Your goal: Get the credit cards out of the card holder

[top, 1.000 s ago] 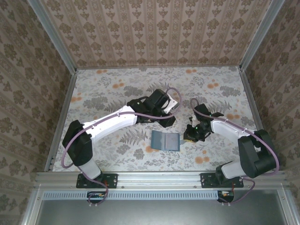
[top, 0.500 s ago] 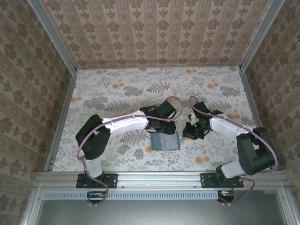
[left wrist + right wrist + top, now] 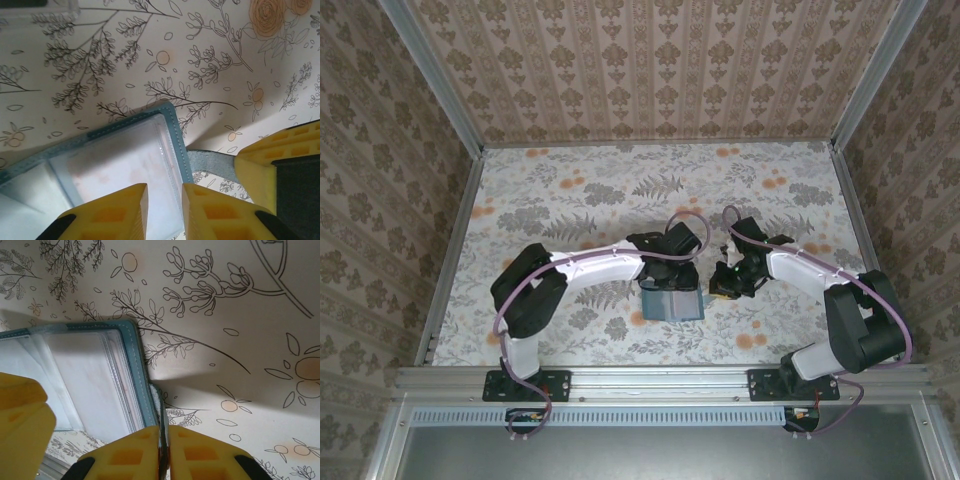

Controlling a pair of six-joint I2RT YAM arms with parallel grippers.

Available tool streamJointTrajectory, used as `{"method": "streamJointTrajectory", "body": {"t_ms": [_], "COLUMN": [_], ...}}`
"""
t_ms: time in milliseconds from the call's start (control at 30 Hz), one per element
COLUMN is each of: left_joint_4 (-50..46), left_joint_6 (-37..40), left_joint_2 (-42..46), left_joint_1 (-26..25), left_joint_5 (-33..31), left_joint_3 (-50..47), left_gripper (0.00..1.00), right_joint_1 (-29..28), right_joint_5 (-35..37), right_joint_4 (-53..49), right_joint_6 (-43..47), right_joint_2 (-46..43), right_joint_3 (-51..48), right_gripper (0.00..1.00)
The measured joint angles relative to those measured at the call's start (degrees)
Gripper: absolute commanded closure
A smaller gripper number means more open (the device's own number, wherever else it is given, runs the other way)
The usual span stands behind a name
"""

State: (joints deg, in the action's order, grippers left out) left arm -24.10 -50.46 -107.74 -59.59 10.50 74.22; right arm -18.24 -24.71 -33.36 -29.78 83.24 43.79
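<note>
The small teal-blue folding card holder is found lying open, inside face up, on the floral-patterned table covering, between the two grippers. A grey-blue fabric tab projecting from the holder's right edge is clamped between the closed yellow fingers of the right gripper. This hold is judged to be an anchor, so that the holder cannot slide or fold while its contents are worked.

A pale pinkish flat card appears to sit behind the clear window pocket on the holder's right-hand panel. What may be a card is seen outside the holder, but the extraction is judged not yet done.

The left gripper is set directly over that window. Its fingers are parted by a narrow gap only, and nothing is seen gripped between them. The narrow setting is judged suited to nipping a thin card edge.

Pose: the left arm is reached across from the holder's left and bent down at the wrist, with the fingers pointed at the pocket. The right arm is folded in from the holder's right, with the wrist low to the table beside the tab.
</note>
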Motion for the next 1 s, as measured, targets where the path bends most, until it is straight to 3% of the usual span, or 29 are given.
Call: {"method": "streamJointTrajectory", "body": {"t_ms": [1000], "left_joint_4": [-1.36], "left_joint_6": [-2.25], "left_joint_2": [-5.42], "left_joint_1": [-1.88], "left_joint_5": [1.64], "left_joint_3": [2.03], "left_gripper": [0.71], "right_joint_1": [-1.31], "right_joint_5": [0.02], "right_joint_4": [0.0], "right_joint_6": [-0.22], "right_joint_2": [-1.51], "right_joint_3": [-1.42], "right_gripper": [0.87]}}
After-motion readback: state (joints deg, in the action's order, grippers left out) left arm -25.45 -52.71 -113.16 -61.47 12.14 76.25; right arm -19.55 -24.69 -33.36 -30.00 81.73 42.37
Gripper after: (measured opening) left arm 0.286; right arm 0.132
